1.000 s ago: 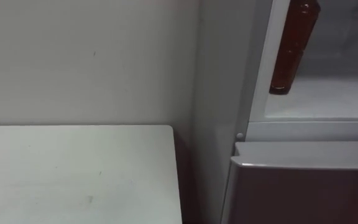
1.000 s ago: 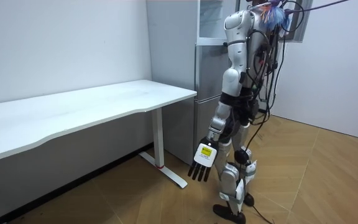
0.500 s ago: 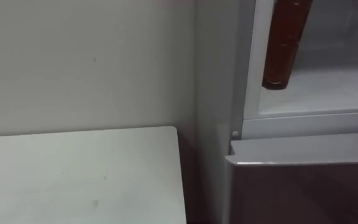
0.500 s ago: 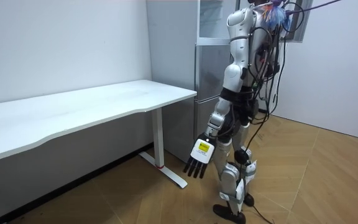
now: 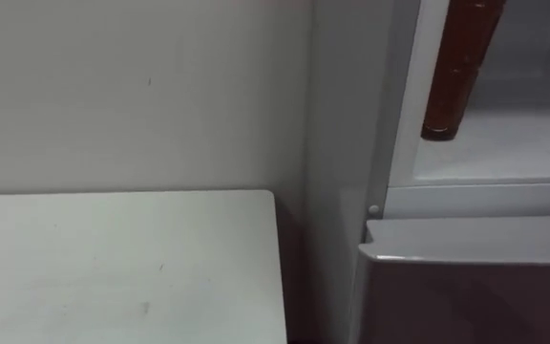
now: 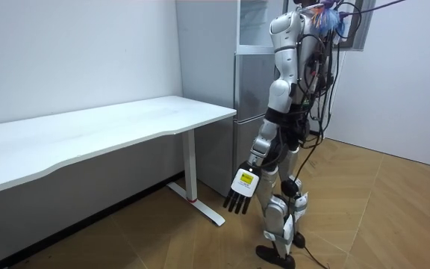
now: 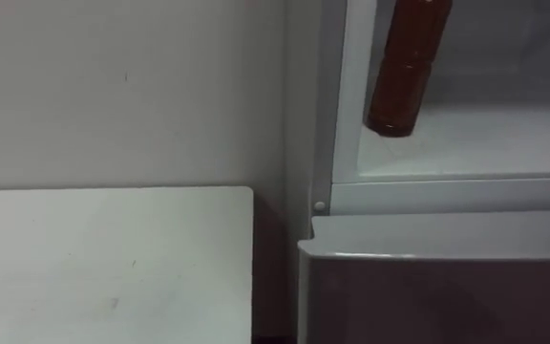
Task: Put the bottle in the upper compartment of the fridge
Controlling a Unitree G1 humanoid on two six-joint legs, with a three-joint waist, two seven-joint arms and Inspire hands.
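Room view: the robot is seen standing close before the fridge (image 6: 248,134), with the white table (image 6: 110,127) just beside the fridge on the room view's left. The left hand (image 6: 242,187) is hung low in front of the fridge, its fingers (image 6: 236,205) straight and spread, nothing held or touched. In the eye views the brown bottle (image 5: 456,72) is seen near upright inside the fridge's open upper compartment, its lower end over the white shelf floor. What grips its upper end cannot be told.

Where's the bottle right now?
At the upper right of the left eye view, the bottle is inside the open upper fridge compartment. Its base is just above the white shelf, beside the left frame.
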